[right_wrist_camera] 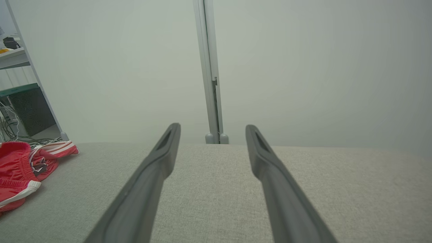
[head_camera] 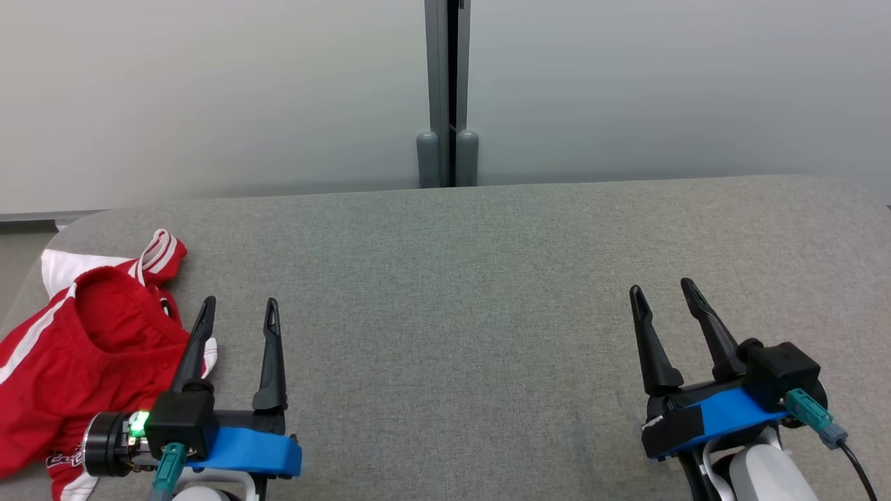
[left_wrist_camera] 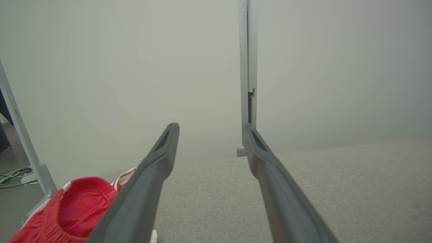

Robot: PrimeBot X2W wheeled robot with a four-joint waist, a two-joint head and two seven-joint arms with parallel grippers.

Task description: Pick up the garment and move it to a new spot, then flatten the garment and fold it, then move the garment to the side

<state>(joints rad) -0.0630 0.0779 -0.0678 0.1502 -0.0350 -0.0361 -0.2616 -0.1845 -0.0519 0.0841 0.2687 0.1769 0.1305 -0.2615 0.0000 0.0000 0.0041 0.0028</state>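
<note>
Garment (head_camera: 83, 355): in the head view the red, white-striped piece lies crumpled at the near left corner of the grey desk (head_camera: 452, 313). The heap runs roughly near-to-far along the left edge, its elastic opening facing up and a striped flap pointing toward the far side. The left gripper (head_camera: 240, 303) sits just beside it, fingers spread wide and empty; one finger overlaps the cloth's edge here, and contact cannot be told. The right gripper (head_camera: 661, 285), well apart at the near right, is equally wide and empty.

The left wrist view looks between the left gripper (left_wrist_camera: 211, 127) fingers and brings the garment (left_wrist_camera: 77, 209) close, showing its gathered rim.

The right wrist view, past the right gripper (right_wrist_camera: 211, 127), shows the garment (right_wrist_camera: 17, 172) side-on at far left, plus a shelf (right_wrist_camera: 20, 101) with cables beyond the desk.
</note>
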